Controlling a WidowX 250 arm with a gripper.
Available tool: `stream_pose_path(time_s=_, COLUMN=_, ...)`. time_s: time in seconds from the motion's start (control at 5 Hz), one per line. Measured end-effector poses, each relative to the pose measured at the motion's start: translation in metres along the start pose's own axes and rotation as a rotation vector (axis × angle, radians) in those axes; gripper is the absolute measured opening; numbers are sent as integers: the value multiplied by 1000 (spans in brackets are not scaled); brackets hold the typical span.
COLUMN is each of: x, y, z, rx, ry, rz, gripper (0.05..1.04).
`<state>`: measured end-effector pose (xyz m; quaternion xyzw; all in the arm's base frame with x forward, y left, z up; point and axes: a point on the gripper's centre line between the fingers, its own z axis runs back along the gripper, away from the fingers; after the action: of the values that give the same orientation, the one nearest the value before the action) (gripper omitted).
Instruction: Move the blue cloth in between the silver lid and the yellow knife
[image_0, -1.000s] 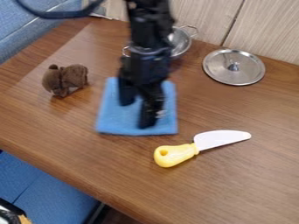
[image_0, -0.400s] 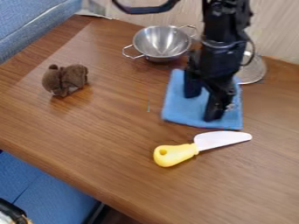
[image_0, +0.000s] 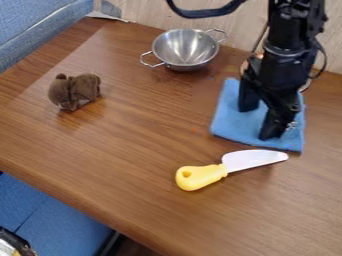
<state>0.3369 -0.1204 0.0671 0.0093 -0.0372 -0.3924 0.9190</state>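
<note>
Cloth (image_0: 228, 119) of plain blue lies spread on the brown wooden table (image_0: 133, 150), toward the right side of the camera view, between the silver lid (image_0: 305, 86) and the yellow-handled toy knife (image_0: 202, 177). The black gripper (image_0: 259, 123) hangs down over it from the top edge, its two fingers apart, with blue fabric showing between them. Whether the fingertips press on the fabric, I cannot tell. Most of the lid is hidden behind the arm (image_0: 284, 65); slivers of its rim peek out on either side, close to the wall. Just in front of the cloth's near edge lies the knife's white blade, with the rounded yellow handle pointing toward the lower left. A steel two-handled bowl (image_0: 185, 47) stands open side up near the back of the table, to the left of the arm and apart from the cloth. Well over to the left sits a small brown plush animal (image_0: 75, 91). Behind the table runs a pale wood-grain panel (image_0: 150, 12), and blue upholstery (image_0: 33, 25) fills the upper left corner, with more blue beneath the table's front edge at the lower left.
</note>
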Motion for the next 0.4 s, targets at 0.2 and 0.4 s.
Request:
stream_pose_path(time_s=0.2, x=1, y=1, z=1, rx=8, ry=2, rz=-3, gripper=1001)
stream_pose_path(time_s=0.4, x=-1, y=1, z=2, rx=13, ry=9, rz=-3, gripper=1001)
